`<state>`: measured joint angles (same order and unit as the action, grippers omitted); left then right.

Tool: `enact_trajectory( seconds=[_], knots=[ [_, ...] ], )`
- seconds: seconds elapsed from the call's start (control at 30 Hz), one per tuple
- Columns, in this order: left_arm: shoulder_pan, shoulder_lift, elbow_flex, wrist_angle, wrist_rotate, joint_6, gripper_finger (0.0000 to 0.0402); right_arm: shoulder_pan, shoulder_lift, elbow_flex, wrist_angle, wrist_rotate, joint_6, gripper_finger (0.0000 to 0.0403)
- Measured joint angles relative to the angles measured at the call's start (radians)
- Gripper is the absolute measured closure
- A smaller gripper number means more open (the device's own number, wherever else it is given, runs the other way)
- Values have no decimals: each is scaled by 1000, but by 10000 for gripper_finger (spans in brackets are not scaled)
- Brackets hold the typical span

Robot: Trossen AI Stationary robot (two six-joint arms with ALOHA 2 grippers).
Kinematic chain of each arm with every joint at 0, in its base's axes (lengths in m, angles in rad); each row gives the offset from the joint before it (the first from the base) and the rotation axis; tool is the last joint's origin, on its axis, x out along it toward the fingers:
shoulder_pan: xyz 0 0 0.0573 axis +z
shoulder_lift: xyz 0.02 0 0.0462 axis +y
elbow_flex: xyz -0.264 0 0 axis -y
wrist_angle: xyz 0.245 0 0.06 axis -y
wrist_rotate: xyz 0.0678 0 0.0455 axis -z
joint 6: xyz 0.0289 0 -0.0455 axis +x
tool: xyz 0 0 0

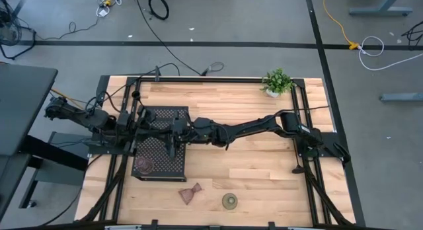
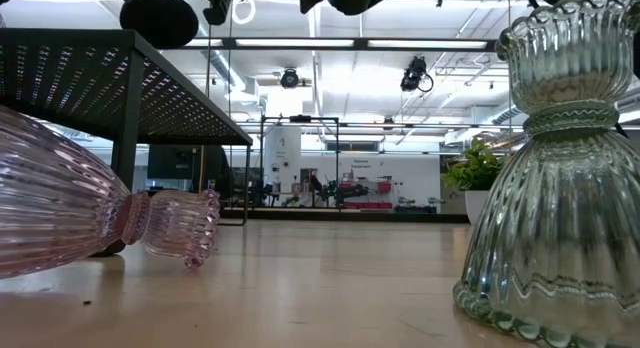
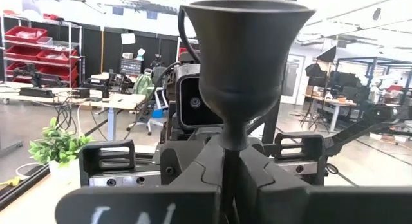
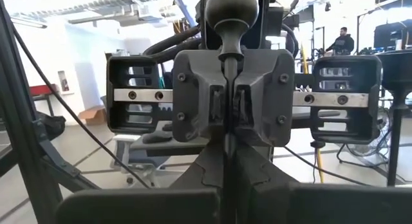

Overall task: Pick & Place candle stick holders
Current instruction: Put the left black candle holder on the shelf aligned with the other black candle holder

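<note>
Over the black tray (image 1: 160, 151), both arms meet at the same tall black holder (image 3: 243, 63). In the left wrist view the left gripper (image 3: 230, 161) has its fingers pressed together on the thin stem just below the flared cup, and the right gripper faces it from behind the stem. In the right wrist view the right gripper (image 4: 228, 161) is likewise pinched shut on the stem (image 4: 229, 69), with the left gripper's face straight ahead and the cup above it.

In the high view the left gripper (image 1: 140, 124) reaches in from 9 o'clock and the right gripper (image 1: 173, 132) from 3 o'clock, the two close together above the tray's upper part. Which part of the holder touches the tray cannot be told from above.

A pink holder (image 1: 145, 166) sits on the tray near its 7 o'clock corner. On the bare table (image 1: 264, 164), toward 6 o'clock of the tray, another pink holder (image 1: 190, 193) lies on its side, and a green holder (image 1: 229, 201) stands upright just beside it at 3 o'clock.

The low view shows the lying holder (image 2: 90, 213) at the left with its mouth toward the room, the upright glass one (image 2: 550, 188) at the right, and the tray's perforated deck (image 2: 110, 83) raised on legs behind.

A potted plant (image 1: 277, 82) stands near the table's 1 o'clock corner. A person (image 4: 342, 40) stands far off in the room.
</note>
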<state>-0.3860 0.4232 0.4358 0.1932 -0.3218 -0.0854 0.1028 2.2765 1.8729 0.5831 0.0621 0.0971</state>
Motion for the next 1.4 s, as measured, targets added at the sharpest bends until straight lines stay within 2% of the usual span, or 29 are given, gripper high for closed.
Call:
enact_trajectory(
  seconds=[0.13, 0.5, 0.63, 0.77, 0.87, 0.97, 1.07, 1.23, 1.4],
  knots=[
    [0, 0, 0, -3, -21, -10, 390, -1, 0, 0, -3, 4, -4, 391],
    [0, 1, -2, -21, -62, -37, 390, 0, 0, 0, -92, 5, -36, 332],
    [0, 0, -2, -54, -97, -38, 390, 2, -22, 0, -210, 5, -63, 309],
    [-13, 0, -2, -65, -153, -38, 391, 4, -81, 0, -406, 11, -78, 277],
    [-39, 0, -2, -66, -250, -37, 391, 4, -125, 0, -566, 33, -80, 255],
    [-79, 3, -2, -69, -356, -31, 391, 6, -154, 0, -695, 106, -70, 240],
    [-122, 3, -2, -97, -493, -30, 391, 7, -166, 0, -752, 183, -57, 231],
    [-180, 5, -2, -115, -732, -16, 391, 12, -173, 0, -741, 218, -61, 227],
    [-203, 11, -2, -110, -844, 1, 391, 13, -176, 0, -728, 218, -68, 229]
  ],
)
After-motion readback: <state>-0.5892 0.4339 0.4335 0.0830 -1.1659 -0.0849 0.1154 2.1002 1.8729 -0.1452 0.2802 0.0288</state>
